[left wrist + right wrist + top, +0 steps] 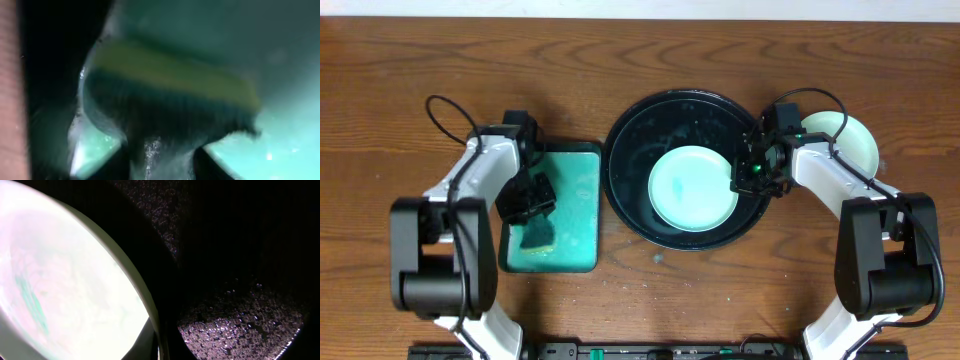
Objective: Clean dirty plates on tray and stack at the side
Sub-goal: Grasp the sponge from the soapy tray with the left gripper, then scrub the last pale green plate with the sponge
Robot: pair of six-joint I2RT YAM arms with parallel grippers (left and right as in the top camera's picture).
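The black round tray (658,122) sits mid-table, wet with droplets. One pale mint plate (690,188) lies on it toward the front. My right gripper (750,177) is at that plate's right rim. In the right wrist view the plate (75,280), with a teal smear, has its rim between the fingers (162,347) over the wet tray (240,325). Another pale plate (850,142) lies on the table right of the tray, partly hidden by the right arm. My left gripper (527,197) holds a yellow-and-green sponge (536,237), which fills the left wrist view (170,85).
A teal rectangular tray (572,205) with a dark edge lies left of the black tray, under the left gripper and sponge; its wet teal floor also shows in the left wrist view (285,145). The wooden table (640,60) extends behind.
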